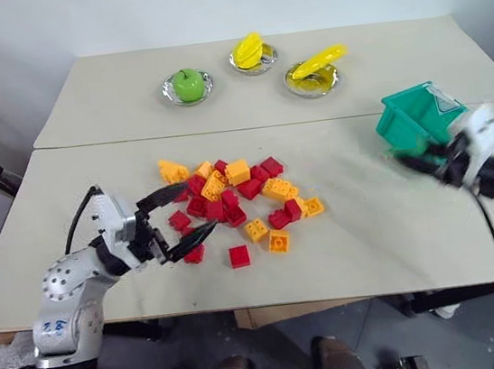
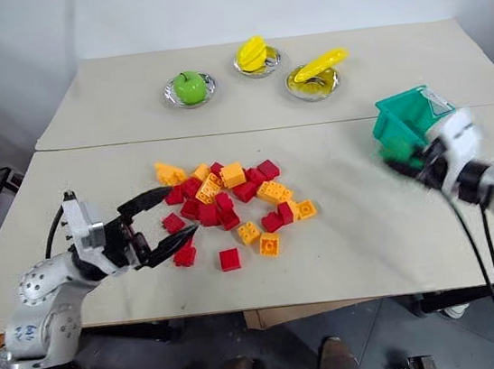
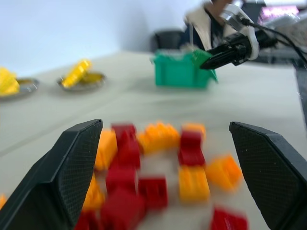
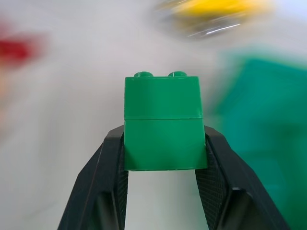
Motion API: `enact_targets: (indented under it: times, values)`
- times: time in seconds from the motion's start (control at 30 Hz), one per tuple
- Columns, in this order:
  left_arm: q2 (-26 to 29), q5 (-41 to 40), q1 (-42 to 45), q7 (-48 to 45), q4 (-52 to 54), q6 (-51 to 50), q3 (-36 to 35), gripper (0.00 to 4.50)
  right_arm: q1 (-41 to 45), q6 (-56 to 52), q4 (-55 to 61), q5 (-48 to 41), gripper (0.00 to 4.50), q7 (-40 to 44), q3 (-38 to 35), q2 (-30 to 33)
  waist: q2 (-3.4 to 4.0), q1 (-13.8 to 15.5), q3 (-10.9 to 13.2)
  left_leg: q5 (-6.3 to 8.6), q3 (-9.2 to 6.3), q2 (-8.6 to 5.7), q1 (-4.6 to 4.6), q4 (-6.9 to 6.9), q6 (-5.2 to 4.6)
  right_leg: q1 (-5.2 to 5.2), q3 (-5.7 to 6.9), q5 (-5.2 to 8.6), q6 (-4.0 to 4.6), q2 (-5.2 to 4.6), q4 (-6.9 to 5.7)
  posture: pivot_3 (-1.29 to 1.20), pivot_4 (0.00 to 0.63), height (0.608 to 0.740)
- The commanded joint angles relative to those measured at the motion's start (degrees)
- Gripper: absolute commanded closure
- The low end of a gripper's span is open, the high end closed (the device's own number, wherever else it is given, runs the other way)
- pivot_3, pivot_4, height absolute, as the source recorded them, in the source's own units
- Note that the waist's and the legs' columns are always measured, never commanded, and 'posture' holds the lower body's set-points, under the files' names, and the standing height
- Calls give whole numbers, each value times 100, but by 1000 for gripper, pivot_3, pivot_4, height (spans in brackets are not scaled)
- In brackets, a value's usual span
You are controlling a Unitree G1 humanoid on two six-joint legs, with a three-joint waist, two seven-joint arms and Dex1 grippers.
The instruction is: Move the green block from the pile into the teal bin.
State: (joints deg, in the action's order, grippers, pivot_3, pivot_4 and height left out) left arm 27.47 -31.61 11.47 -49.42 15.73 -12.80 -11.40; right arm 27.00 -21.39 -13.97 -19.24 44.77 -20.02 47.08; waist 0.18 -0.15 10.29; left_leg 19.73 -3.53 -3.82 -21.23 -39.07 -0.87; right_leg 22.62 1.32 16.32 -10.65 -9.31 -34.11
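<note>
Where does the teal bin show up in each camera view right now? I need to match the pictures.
Left eye view: teal bin at the table's right edge, beside the right gripper.
Right eye view: same place.
Left wrist view: beyond the pile, upper middle.
Right wrist view: blurred teal at the right, behind the green block.
Shared landmark: the yellow fruit plate.

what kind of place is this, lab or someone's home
Probably a lab or test room: two plain tables against a bare wall, a staged pile of toy bricks, a teal bin, and fake fruit on small metal dishes.
</note>
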Motion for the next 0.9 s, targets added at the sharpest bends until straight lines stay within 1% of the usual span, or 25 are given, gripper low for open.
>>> enact_targets:
  times: [0.03,0.13,0.3,0.4,0.57,0.6,0.67,0.73,0.8,0.83,0.9]
  values:
    - [-90,-133,78,273,229,-141,51,0,465,229,-596,233,3008,-668,-240,135,0,-12,0,0,1,2,0,2,2,2,0,1,1,4,0,0,150,740]
    - [-127,-138,101,303,260,-209,151,0,849,386,-1167,440,3008,-897,-119,181,0,-6,0,0,10,2,-1,4,3,4,-5,1,1,4,1,0,150,740]
    - [-122,-130,124,279,242,-237,199,0,1421,519,-2072,531,3008,-1076,-33,47,0,-7,0,-1,12,2,-4,2,2,4,-6,0,1,4,4,0,150,740]
    - [-105,-116,155,255,200,-216,199,0,1579,630,-2409,601,1943,-1036,56,55,0,-9,0,-1,12,3,-4,2,2,4,-5,1,1,4,6,0,150,740]
    - [-21,-96,149,171,122,-162,135,0,1592,1023,-2509,521,253,-756,37,135,1,-6,0,-1,11,1,-6,2,1,4,-5,1,1,3,7,0,150,740]
    - [17,-77,138,137,100,-139,115,0,1554,1138,-2463,464,44,-615,3,149,1,-7,0,-1,11,2,-6,2,1,4,-4,0,1,3,8,0,150,740]
    - [205,95,67,2,-6,91,24,0,1225,1491,-1924,-6,44,268,-172,99,1,-8,0,-1,11,3,-6,3,2,4,-3,1,1,5,9,0,150,740]
    - [418,227,-51,-132,-162,321,-111,0,729,1554,-1220,-543,44,1117,-318,51,2,-6,1,0,11,8,-6,6,3,4,-2,1,1,10,12,0,150,740]
    - [660,316,-207,-300,-413,515,-292,0,66,1411,-453,-955,44,1632,-391,8,2,-3,0,1,10,16,-5,9,4,4,0,1,1,12,14,0,150,740]
    - [768,366,-286,-362,-533,595,-361,0,-273,1477,-140,-1013,44,1811,-369,-9,2,0,0,1,9,24,-5,10,4,3,0,1,1,12,17,0,150,740]
    - [956,436,-501,-522,-764,783,-498,0,-1235,1795,539,-921,44,2350,-172,35,2,16,0,4,9,36,-5,9,3,0,2,1,1,12,19,0,150,740]
